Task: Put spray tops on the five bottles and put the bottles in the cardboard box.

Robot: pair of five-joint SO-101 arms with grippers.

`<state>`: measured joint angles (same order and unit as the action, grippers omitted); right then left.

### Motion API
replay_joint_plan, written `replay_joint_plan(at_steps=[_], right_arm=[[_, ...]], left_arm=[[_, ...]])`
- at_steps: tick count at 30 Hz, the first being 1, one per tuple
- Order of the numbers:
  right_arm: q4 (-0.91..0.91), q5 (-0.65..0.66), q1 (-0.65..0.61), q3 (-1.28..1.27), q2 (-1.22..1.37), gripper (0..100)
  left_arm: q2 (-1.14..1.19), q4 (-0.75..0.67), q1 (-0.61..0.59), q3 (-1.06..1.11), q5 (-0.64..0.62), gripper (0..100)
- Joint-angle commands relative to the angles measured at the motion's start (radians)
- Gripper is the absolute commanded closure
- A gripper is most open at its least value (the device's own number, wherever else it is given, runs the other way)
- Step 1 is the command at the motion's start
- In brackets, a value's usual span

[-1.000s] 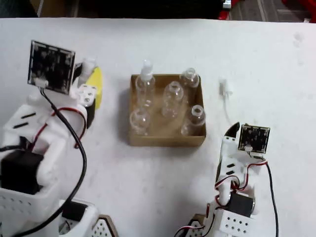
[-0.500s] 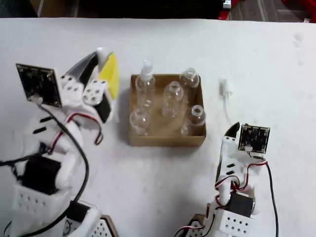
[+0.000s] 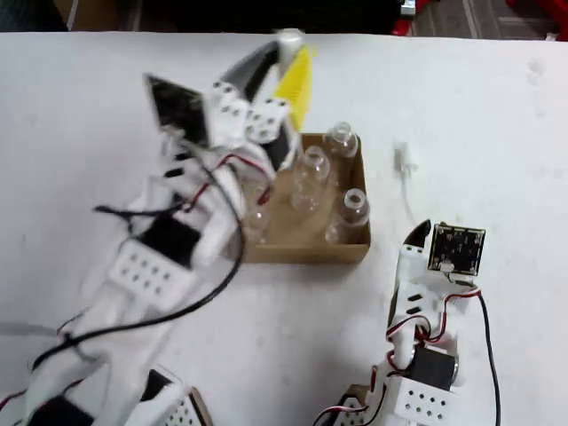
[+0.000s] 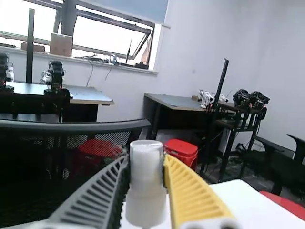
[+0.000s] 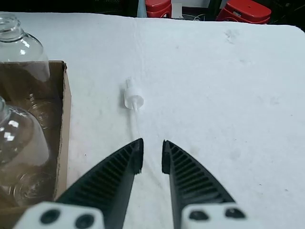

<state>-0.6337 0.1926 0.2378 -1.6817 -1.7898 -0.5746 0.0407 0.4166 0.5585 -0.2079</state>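
My left gripper (image 3: 284, 53) hangs above the far left corner of the cardboard box (image 3: 306, 252), shut on a white spray top (image 3: 288, 38). In the left wrist view that spray top (image 4: 146, 167) sits upright between the grey and yellow fingers of the gripper (image 4: 145, 200). Open-necked clear bottles (image 3: 342, 142) (image 3: 310, 170) (image 3: 353, 209) stand in the box. The left arm hides much of the box's left side, where another bottle (image 3: 251, 220) shows partly. My right gripper (image 5: 152, 155) rests near the table's front right, narrowly open and holding nothing. Ahead of it lies a loose spray top (image 5: 132, 98) with its tube.
The loose spray top (image 3: 404, 161) lies on the white table just right of the box. The box wall (image 5: 64, 119) and two bottles are to one side of the right gripper (image 3: 417, 236). The far table edge (image 3: 426, 35) meets a dark floor.
The left arm has swung from the table's left side toward the box and risen, carrying the spray top over the box's far left corner. The right arm has not moved.
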Motion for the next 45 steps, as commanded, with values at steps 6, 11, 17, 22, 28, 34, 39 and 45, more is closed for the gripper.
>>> replay_joint_plan(at_steps=[6, 11, 17, 22, 28, 34, 39, 45], right_arm=[[0.007, 0.012, 0.001, -0.009, 0.001, 94.6], [0.008, 0.012, 0.001, -0.009, 0.001, 94.6], [0.008, 0.012, 0.001, -0.009, 0.001, 94.6], [0.008, 0.012, 0.001, -0.009, 0.001, 94.6], [0.008, 0.012, 0.001, -0.009, 0.001, 94.6], [0.008, 0.012, 0.001, -0.009, 0.001, 94.6], [0.008, 0.012, 0.001, -0.009, 0.001, 94.6], [0.008, 0.012, 0.001, -0.009, 0.001, 94.6]], left_arm=[[0.262, -0.072, 0.028, -0.18, -0.009, 98], [0.271, -0.104, 0.022, -0.189, 0.002, 98], [0.274, -0.157, 0.03, -0.176, 0.097, 98], [0.274, -0.157, 0.022, -0.161, 0.097, 98], [0.274, -0.16, 0.031, -0.121, 0.097, 98], [0.277, -0.16, 0.031, -0.118, 0.097, 98], [0.367, -0.226, 0.03, -0.127, 0.095, 98], [0.395, -0.315, 0.047, -0.08, 0.095, 98]])
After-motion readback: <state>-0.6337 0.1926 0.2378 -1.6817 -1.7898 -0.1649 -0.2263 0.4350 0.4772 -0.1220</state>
